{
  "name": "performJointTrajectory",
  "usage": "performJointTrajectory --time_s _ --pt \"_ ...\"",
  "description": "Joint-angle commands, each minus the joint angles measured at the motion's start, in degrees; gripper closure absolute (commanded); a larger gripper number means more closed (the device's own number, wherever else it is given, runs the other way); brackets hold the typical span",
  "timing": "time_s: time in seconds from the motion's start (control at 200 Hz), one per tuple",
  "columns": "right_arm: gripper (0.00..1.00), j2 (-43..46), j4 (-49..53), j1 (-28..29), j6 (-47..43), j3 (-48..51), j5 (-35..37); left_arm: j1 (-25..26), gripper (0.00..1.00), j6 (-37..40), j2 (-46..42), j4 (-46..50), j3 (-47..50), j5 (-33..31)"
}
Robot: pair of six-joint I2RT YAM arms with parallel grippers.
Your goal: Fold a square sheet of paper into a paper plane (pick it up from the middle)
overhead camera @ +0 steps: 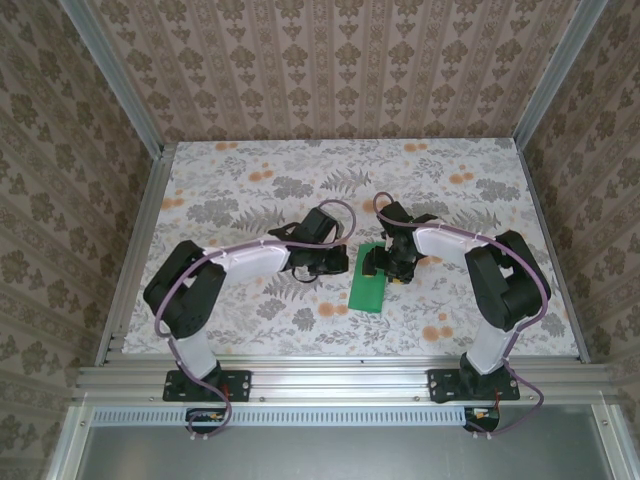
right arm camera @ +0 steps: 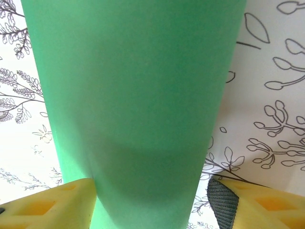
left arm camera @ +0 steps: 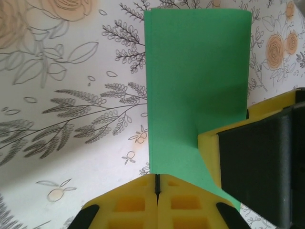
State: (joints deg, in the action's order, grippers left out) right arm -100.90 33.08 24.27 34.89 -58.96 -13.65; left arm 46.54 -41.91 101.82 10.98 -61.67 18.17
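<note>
While right gripper (right arm camera: 150, 191) straddles green paper (right arm camera: 133, 86) | left gripper (left arm camera: 157, 183) closed at its edge

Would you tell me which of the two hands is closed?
The left hand: its fingers meet at the paper's edge, while the right hand stands open.

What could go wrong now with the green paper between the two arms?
1. The left fingers are shut on just the near corner of the green paper; a pull could tear it or slip off.
2. The right fingers stand open astride the paper, so it may shift and spoil the next fold.
</note>
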Motion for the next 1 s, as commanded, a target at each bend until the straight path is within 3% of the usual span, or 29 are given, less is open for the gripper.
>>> performJointTrajectory --time_s 0.0,0.565,0.995 --pt "0.31 -4.22 0.63 0.34 0.02 1.50 3.89 0.61 0.96 -0.45 2.81 -0.24 -2.65 2.82" --pt "0.31 -4.22 0.27 0.34 0.17 1.94 3.72 1.79 0.99 -2.51 10.47 -3.07 -6.76 5.64" --pt "0.28 0.19 0.11 0.12 0.26 1.65 2.25 2.30 1.00 -2.21 12.99 0.69 -6.63 2.58"
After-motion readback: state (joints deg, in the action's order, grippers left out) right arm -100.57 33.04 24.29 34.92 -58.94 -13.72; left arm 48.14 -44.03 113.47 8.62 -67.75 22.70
